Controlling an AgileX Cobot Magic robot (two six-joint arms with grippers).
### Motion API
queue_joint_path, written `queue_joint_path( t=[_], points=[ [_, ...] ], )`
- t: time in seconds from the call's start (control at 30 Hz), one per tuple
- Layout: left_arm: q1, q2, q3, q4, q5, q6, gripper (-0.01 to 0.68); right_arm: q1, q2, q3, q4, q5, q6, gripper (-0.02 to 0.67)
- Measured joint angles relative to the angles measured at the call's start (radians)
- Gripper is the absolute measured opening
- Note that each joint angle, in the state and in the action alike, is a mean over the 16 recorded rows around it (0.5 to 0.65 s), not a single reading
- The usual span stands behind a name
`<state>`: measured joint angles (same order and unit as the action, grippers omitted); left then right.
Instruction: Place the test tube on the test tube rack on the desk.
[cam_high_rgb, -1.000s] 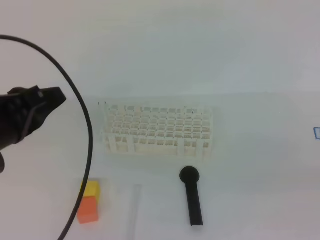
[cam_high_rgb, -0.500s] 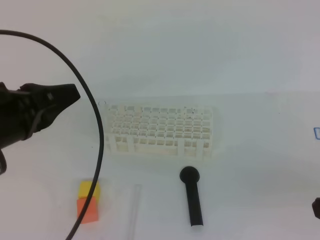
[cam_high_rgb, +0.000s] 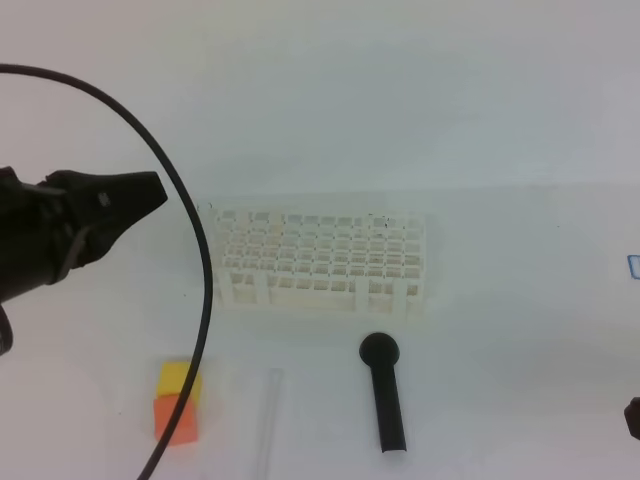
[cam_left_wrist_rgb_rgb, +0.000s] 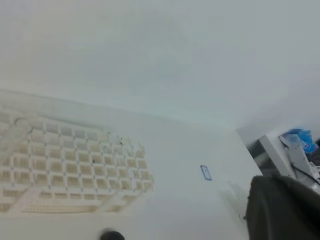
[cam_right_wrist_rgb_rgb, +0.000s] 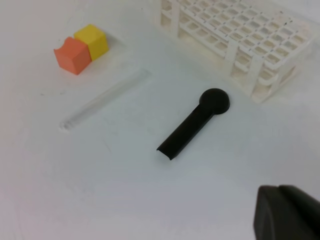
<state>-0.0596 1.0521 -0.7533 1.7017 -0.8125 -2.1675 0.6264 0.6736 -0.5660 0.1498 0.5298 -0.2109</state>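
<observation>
The white test tube rack (cam_high_rgb: 318, 262) stands near the middle of the white table (cam_high_rgb: 500, 120) in the high view, on its short legs, its lattice of small square holes showing nothing in them but a clear test tube standing at the left end. The other test tube (cam_high_rgb: 267, 420) lies flat on the table at about seven o'clock from the rack, well apart from it, its length running roughly from twelve to six o'clock and its lower end cut off by the frame edge; in the right wrist view it shows as a faint clear rod (cam_right_wrist_rgb_rgb: 104, 99) with nothing touching it. Just beside it at nine o'clock sit a yellow block (cam_high_rgb: 180, 380) and an orange block (cam_high_rgb: 176, 420), touching each other, the yellow one on the rack side. At three o'clock from the tube lies a black round-headed stick (cam_high_rgb: 385, 395), its round head toward the rack and close to the rack's front edge without touching. The left hand (cam_high_rgb: 150, 188) hangs above the table at nine o'clock from the rack, closed tight with its tip pointing toward the rack and holding nothing; a black cable (cam_high_rgb: 195, 240) arcs past it. The right hand (cam_right_wrist_rgb_rgb: 287, 212) shows only as a dark bulk at the lower right corner of its own camera and as a sliver at the right edge of the high view; it too is fully closed and empty, well apart from the tube.
</observation>
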Motion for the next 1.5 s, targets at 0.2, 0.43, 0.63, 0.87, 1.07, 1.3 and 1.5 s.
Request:
queue_joint_path(
  t=[0.2, 0.43, 0.63, 0.87, 1.07, 1.3, 1.5],
  points=[
    [-0.029, 0.000, 0.000, -0.233, -0.015, 0.180, -0.001, 0.000, 0.000, 0.000, 0.000, 0.001, -0.001, -0.001],
    [-0.172, -0.003, -0.008, -0.780, 0.266, 0.728, -0.001, 0.000, 0.000, 0.000, 0.000, 0.001, -0.001, -0.001],
    [-0.342, 0.005, -0.055, -1.302, 0.825, 1.312, -0.001, 0.000, 0.000, 0.000, 0.000, 0.001, -0.001, -0.001],
    [-0.461, 0.061, -0.120, -1.688, 1.416, 1.777, 0.000, 0.000, 0.000, 0.000, 0.000, 0.001, -0.001, -0.001],
    [-0.477, 0.164, -0.149, -1.814, 1.597, 1.918, 0.024, 0.000, 0.000, 0.000, 0.001, 0.001, -0.001, -0.001],
    [-0.478, 0.304, -0.150, -1.856, 1.585, 1.938, 0.180, 0.000, 0.000, 0.000, 0.001, 0.002, -0.001, -0.001],
    [-0.478, 0.421, -0.150, -1.889, 1.551, 1.923, 0.333, 0.000, 0.000, 0.000, 0.002, -0.003, -0.001, -0.001]
  ],
)
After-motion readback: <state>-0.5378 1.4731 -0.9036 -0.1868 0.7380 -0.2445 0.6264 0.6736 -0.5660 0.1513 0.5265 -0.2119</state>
